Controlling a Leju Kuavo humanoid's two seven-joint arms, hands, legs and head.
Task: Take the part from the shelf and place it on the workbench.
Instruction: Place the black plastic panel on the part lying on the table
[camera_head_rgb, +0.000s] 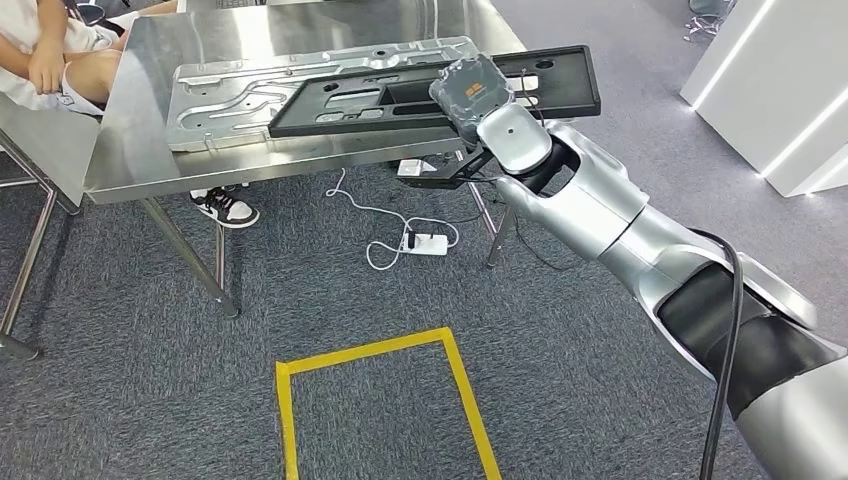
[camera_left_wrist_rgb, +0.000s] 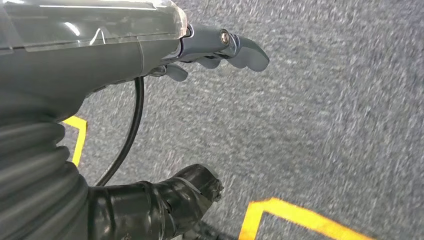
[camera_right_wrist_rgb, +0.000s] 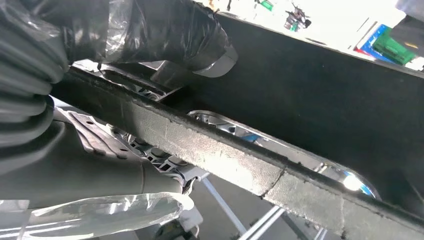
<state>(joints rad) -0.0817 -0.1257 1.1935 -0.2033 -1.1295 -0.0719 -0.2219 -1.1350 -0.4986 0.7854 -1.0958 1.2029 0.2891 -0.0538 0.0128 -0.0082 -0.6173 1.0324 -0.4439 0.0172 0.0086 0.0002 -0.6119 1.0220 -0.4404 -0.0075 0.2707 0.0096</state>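
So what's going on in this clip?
The robot's right hand grips a long black part and holds it flat over a silver part lying on the steel workbench. The left hand hangs over the carpet, holding nothing. A person sits at the bench's far corner.

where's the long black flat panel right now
In the head view the long black flat panel is over the steel workbench, lying across a silver metal plate, with its near long edge gripped by the right hand.

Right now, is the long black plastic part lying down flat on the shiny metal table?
Not flat: the long black plastic part is tilted, its near long edge held up by the right hand over the shiny metal table.
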